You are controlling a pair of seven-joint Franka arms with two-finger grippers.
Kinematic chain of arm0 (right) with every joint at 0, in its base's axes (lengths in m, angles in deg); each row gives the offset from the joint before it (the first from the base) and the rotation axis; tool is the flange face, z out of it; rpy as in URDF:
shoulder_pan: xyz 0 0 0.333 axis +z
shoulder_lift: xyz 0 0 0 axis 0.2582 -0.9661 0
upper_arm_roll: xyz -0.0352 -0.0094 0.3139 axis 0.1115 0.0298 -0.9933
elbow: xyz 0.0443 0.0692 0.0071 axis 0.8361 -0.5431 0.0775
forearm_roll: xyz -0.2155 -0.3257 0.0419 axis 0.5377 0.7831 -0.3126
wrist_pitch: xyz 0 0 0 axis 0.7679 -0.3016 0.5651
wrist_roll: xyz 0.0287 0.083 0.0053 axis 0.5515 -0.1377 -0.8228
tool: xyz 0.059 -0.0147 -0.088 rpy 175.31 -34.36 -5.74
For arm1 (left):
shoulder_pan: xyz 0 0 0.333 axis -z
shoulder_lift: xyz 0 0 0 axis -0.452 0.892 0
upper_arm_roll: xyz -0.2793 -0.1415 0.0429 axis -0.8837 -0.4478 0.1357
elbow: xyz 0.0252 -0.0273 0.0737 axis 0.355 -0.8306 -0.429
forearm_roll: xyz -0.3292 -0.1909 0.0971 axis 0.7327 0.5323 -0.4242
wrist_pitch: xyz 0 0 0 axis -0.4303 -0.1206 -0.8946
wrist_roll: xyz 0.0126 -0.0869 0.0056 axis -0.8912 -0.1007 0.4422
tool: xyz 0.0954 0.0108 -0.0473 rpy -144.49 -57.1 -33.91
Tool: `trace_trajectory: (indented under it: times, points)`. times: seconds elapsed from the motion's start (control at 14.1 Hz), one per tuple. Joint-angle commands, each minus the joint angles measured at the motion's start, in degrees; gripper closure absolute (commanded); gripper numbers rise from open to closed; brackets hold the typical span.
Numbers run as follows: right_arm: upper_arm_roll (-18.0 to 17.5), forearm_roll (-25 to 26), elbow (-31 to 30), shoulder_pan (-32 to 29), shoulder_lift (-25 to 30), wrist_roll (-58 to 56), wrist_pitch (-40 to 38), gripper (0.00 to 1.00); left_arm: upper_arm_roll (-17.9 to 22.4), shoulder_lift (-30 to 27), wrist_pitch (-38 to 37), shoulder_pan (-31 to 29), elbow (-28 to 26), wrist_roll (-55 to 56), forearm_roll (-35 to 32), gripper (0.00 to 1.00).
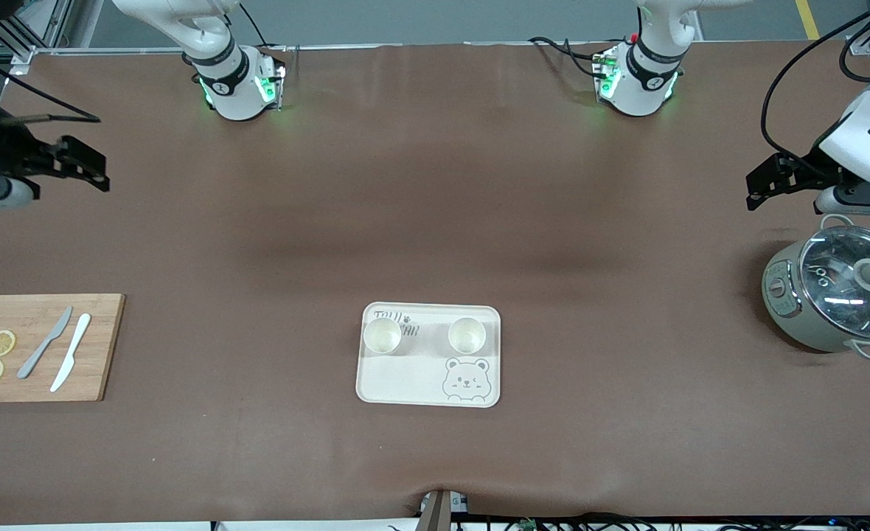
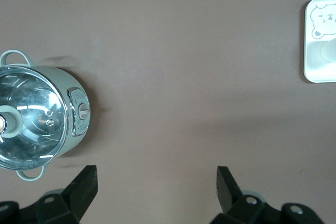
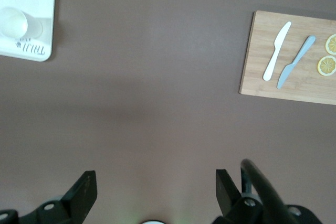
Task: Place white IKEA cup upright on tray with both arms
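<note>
Two white cups stand upright on the cream bear tray (image 1: 429, 387), which sits in the lower centre of the front view. One cup (image 1: 382, 335) is in the tray's upper corner toward the right arm's end of the table, partly over the lettering; the other cup (image 1: 467, 335) stands beside it, toward the left arm's end.

The right gripper (image 1: 85, 166) hangs at the middle left edge of the front view, over bare brown table, jaws spread and empty, well apart from the tray. The left gripper (image 1: 767, 184) hangs at the upper right of that view, also released and holding nothing, just above the lidded electric pot (image 1: 833, 295).

A wooden cutting board (image 1: 103, 346) lies at the lower left, carrying a grey knife (image 1: 46, 342), a white knife (image 1: 71, 362) and two lemon slices (image 1: 0, 344).

In the left wrist view the tray shows at the upper right edge, far from the black fingers (image 2: 84, 187).
</note>
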Motion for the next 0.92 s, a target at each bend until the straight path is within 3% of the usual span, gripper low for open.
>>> trace_trajectory:
  times: [0.0, 0.85]
  points:
    - [-0.8, 0.0, -2.2, -3.4, 3.3, -3.8, -0.8, 0.00, -0.1, 0.1, -2.3, -0.2, 0.5, -0.3, 0.6, 0.00]
    - [-0.8, -0.2, -1.9, -4.5, 3.6, -3.8, -0.1, 0.00, -0.3, 0.6, -5.4, 0.1, 0.5, -0.5, 0.5, 0.00]
